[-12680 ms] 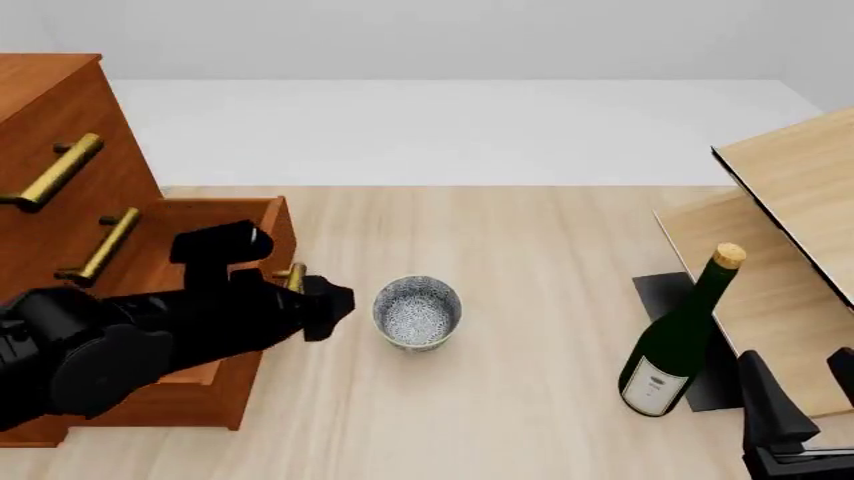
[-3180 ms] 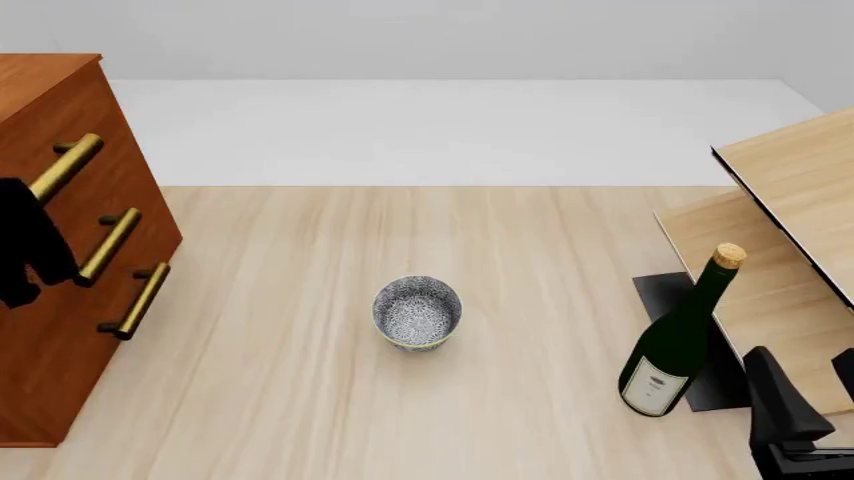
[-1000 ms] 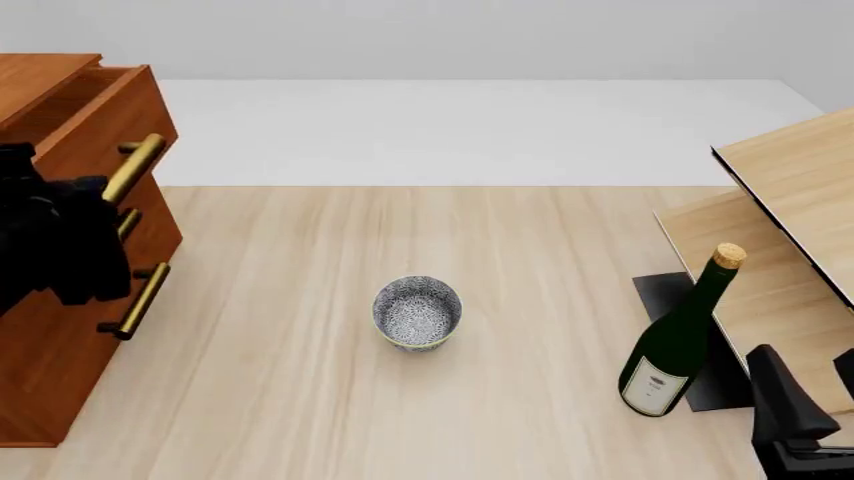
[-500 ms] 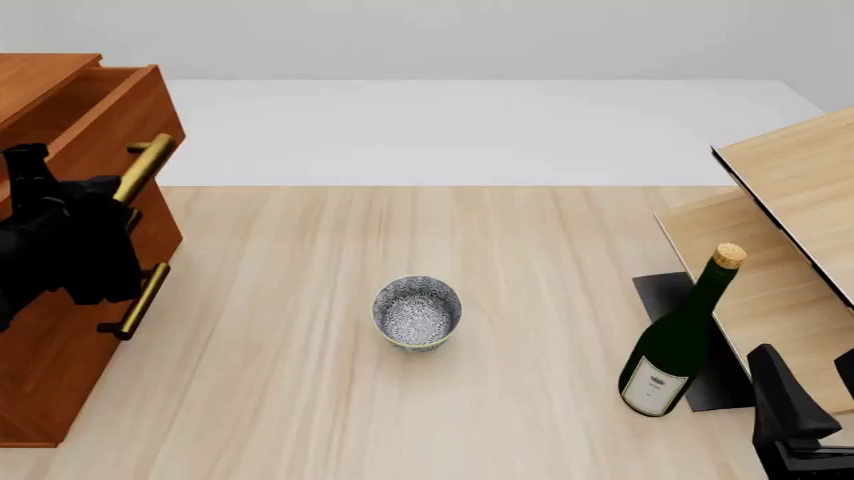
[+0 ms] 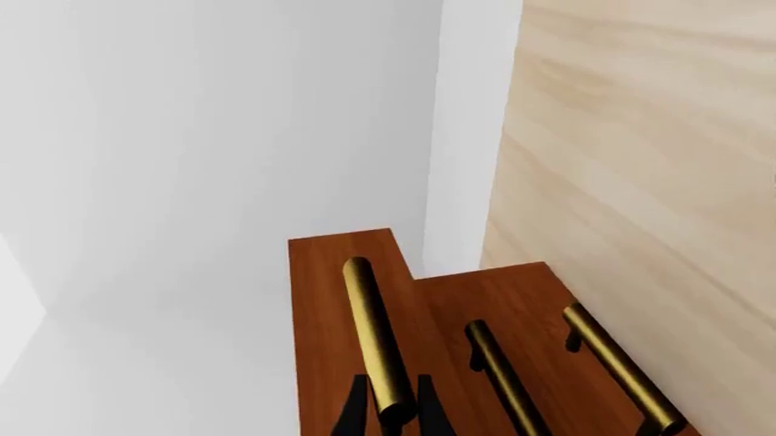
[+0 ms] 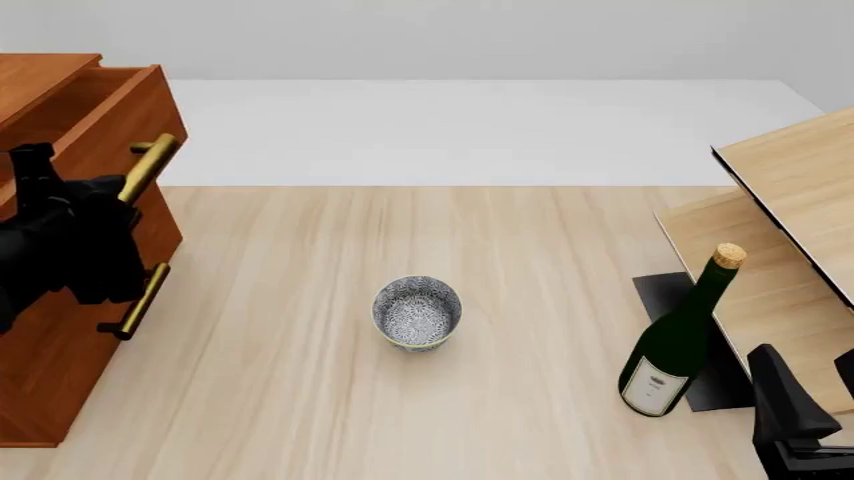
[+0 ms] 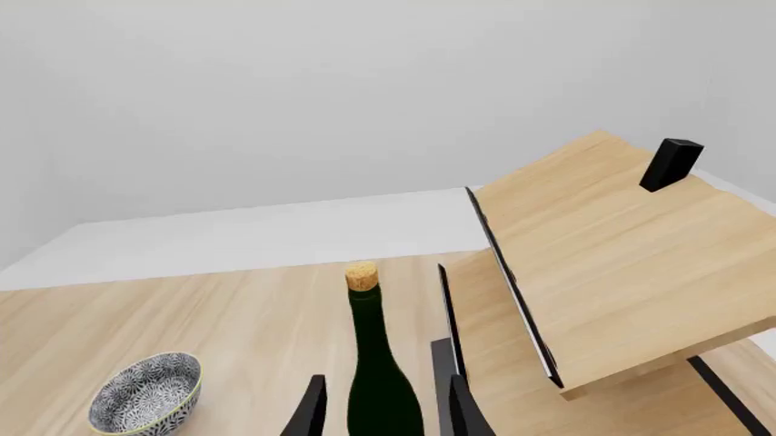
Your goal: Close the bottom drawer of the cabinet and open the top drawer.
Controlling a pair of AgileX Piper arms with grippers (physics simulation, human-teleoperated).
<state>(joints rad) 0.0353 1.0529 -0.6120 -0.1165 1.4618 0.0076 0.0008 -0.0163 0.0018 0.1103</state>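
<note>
The cabinet (image 6: 54, 360) stands at the table's left edge. Its top drawer (image 6: 100, 120) is pulled partly out, and its hollow inside shows from above. My left gripper (image 6: 114, 205) is shut on the near end of that drawer's brass handle (image 6: 147, 165). In the left wrist view the two fingers (image 5: 358, 413) flank the handle (image 5: 373, 336) and my left gripper (image 5: 392, 413) is clamped on it. The bottom drawer (image 6: 67, 340) sits flush with the cabinet front; its handle (image 6: 138, 300) also shows in the left wrist view (image 5: 619, 368). My right gripper (image 6: 811, 390) is open and empty at the front right.
A patterned bowl (image 6: 416, 312) stands mid-table. A green wine bottle (image 6: 678, 340) stands beside a black mat (image 6: 667, 295), just ahead of the right gripper (image 7: 382, 409). A pale shelf unit (image 6: 787, 220) fills the right side. The middle drawer's handle (image 5: 503, 377) is free.
The bottom drawer, open at first, is now shut. The left gripper took the top handle and drew the top drawer out, a little further in the last second. The right arm is still.
</note>
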